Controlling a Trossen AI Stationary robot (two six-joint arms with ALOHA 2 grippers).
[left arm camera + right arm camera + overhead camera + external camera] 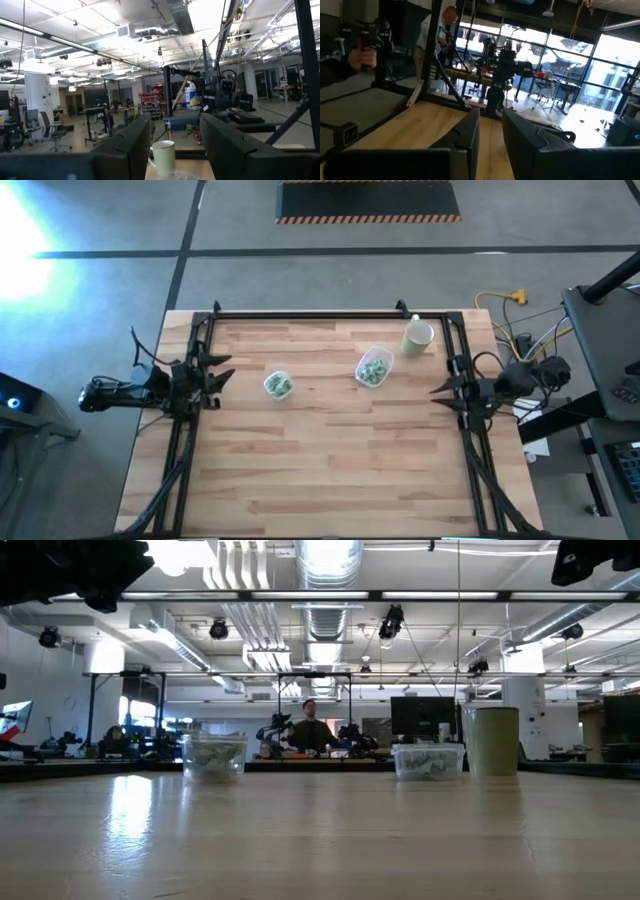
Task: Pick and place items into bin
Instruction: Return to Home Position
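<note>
Both arms are parked at the side edges of the table [330, 470], one per side, well apart from everything on it. The left gripper [222, 373] hangs over the left edge pointing inward. Its fingers are spread with a wide gap and hold nothing, and its wrist view looks through that gap at the cup [164, 156] across the table. The right gripper [440, 392] is over the right edge, also aimed inward. Its fingers are parted too, with a narrower gap than the left one's, and nothing is between them. The items [375, 369] are little pale green and white bits piled inside the two clear tubs. They're way too small to count, so I won't try. The left tub [267, 385] sits left of centre, nearer the left gripper but clear of it. The right tub [387, 357] is a bit right of centre and slightly further toward the back edge. The cup stands upright just beside the right tub, toward the back right corner, and from above the two look apart, not touching. In the low view the green stuff shows through both tubs' walls, and the cup is to the right of them. Behind the table a person [311, 729] is at a bench. The right wrist view also catches a hand [362, 56] gripping something dark, can't tell what.
</note>
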